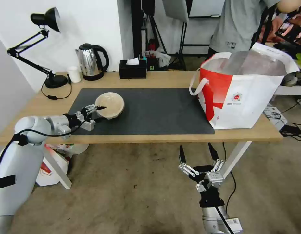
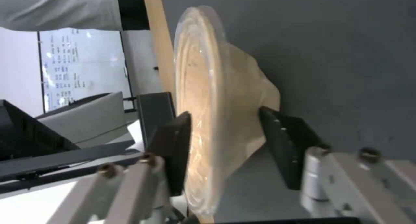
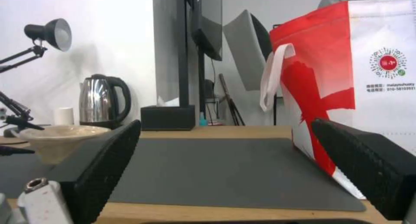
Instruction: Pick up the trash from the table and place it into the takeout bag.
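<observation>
One tan bowl [image 1: 110, 104] on the mat [image 1: 156, 112], left pincer [image 1: 97, 112] closing on its rim; right pincer [image 1: 196, 154] spread.

Bright even light; left wrist view blurred.

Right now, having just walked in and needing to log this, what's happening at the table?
The left gripper has its fingers either side of the rim of a shallow tan bowl on the dark grey mat. The right gripper hangs open in front of the table edge. The large white-and-red takeout bag stands open at the table's right end.
</observation>
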Robot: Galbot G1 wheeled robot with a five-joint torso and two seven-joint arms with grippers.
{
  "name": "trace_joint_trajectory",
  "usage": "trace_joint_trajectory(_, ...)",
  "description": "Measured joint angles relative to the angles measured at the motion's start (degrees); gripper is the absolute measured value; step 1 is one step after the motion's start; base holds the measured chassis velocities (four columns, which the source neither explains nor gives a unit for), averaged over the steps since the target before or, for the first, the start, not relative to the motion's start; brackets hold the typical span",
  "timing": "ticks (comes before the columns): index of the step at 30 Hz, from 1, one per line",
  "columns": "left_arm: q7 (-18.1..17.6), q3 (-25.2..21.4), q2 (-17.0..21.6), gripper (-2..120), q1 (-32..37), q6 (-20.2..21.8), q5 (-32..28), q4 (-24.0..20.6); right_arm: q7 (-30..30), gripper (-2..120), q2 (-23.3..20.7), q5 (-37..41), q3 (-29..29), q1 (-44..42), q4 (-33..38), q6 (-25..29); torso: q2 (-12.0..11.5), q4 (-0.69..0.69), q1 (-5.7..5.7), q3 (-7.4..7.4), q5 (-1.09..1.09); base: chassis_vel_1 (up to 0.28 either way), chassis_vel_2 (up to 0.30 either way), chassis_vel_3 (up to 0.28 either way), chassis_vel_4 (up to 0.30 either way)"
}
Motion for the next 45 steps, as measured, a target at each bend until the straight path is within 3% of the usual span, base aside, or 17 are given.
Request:
trace_joint_trajectory(6, 0.4, 0.0, 0.1, 20, -0.1, 0.1, 0.0, 0.5, 0.0, 100, 0.0, 0.0, 0.0, 0.0, 0.0, 0.0, 0.0, 0.0, 0.0, 0.0, 0.0, 0.0, 0.0, 0.0, 0.0)
trace_joint_trajectory(10, 0.7, 0.0, -0.4, 1, 0.0, 0.1, 0.0, 1.3, 0.0, 100, 0.0, 0.0, 0.0, 0.0, 0.0, 0.0, 0.0, 0.0, 0.0, 0.01, -0.01, 0.0, 0.0, 0.0, 0.0)
trace_joint_trajectory(16, 0.8, 0.0, -0.1, 0, 0.1, 0.1, 0.0, 0.5, 0.0, 100, 0.0, 0.0, 0.0, 0.0, 0.0, 0.0, 0.0, 0.0, 0.0, 0.01, -0.02, 0.0, 0.0, 0.0, 0.0)
trace_joint_trajectory(24, 0.7, -0.4, 1.7, 0, 1.7, 0.5, -2.6, -5.3, 0.0, 100, 0.0, 0.0, 0.0, 0.0, 0.0, 0.0, 0.0, 0.0, 0.0, 0.01, 0.0, 0.0, 0.0, 0.0, 0.0)
trace_joint_trajectory(33, 0.5, -0.4, 2.6, 0, 2.0, 1.0, -3.8, -8.3, 0.0, 100, 0.0, 0.0, 0.0, 0.0, 0.0, 0.0, 0.0, 0.0, 0.0, 0.0, 0.0, 0.0, 0.0, 0.0, 0.0)
trace_joint_trajectory(45, 0.3, 0.6, 7.1, 0, 0.9, 4.2, -11.9, -15.0, 0.0, 100, 0.0, 0.0, 0.0, 0.0, 0.0, 0.0, 0.0, 0.0, 0.0, 0.0, -0.01, 0.0, 0.0, 0.0, 0.0)
